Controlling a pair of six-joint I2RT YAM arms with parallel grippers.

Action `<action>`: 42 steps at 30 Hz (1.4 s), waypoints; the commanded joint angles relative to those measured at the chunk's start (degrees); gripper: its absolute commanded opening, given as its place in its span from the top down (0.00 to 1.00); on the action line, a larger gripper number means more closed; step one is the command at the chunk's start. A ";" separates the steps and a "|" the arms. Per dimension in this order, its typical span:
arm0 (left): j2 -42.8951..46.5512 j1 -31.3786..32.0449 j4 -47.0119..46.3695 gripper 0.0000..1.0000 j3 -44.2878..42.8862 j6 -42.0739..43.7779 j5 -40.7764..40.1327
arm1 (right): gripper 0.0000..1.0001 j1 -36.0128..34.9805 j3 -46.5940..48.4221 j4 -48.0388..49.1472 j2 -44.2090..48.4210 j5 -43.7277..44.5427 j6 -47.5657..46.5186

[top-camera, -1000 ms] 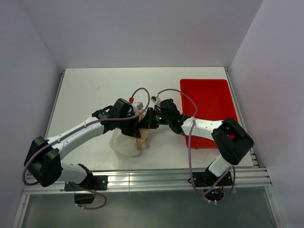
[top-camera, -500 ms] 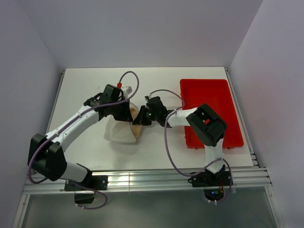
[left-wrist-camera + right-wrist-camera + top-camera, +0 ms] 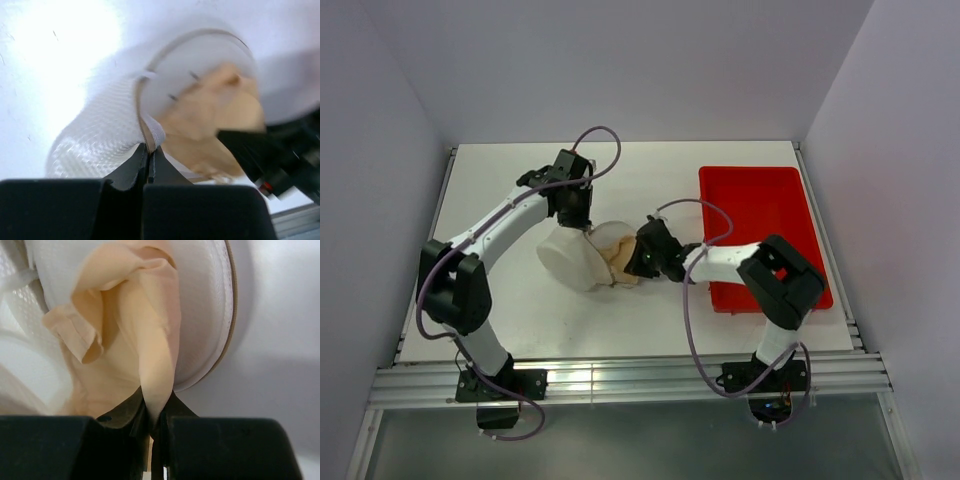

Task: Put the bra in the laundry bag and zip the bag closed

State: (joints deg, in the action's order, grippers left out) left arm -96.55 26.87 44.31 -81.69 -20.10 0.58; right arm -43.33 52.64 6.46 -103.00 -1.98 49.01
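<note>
The off-white mesh laundry bag (image 3: 568,262) lies on its side mid-table with its round mouth open to the right. My left gripper (image 3: 578,222) is shut on the bag's rim (image 3: 148,131) at the upper edge. The beige bra (image 3: 617,256) sits in the mouth, partly sticking out. My right gripper (image 3: 638,258) is shut on a fold of the bra (image 3: 156,390) right at the opening. The bag's tan-edged lid (image 3: 227,315) hangs beside the bra. In the left wrist view the bra (image 3: 210,120) shows against the bag's circular face.
A red rectangular tray (image 3: 760,215) stands on the right of the white table (image 3: 490,190), touching the right arm's forearm side. Side walls close in the table on left, right and back.
The left arm has swung back, drawing the bag's rim along; the bag has turned and shifted. The right gripper has lowered the bra at the bag's mouth.
</note>
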 commanded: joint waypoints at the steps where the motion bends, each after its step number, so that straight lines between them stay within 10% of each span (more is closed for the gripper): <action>1: -3.63 0.46 2.53 1.00 -5.40 2.34 -4.71 | 1.00 -0.70 -7.19 -2.86 7.36 5.40 -0.32; 16: 6.10 13.38 1.48 1.00 -0.58 3.31 4.68 | 1.00 -1.76 -13.01 -4.35 22.85 5.51 0.56; 42: 11.73 14.79 -0.81 1.00 3.91 7.27 22.70 | 1.00 -1.40 -19.59 54.96 13.19 -26.85 5.47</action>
State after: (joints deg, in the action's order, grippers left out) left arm -87.77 40.51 47.44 -78.02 -13.17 14.06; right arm -44.47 32.97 43.81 -87.99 -26.46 50.06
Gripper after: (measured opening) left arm 0.023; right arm 0.141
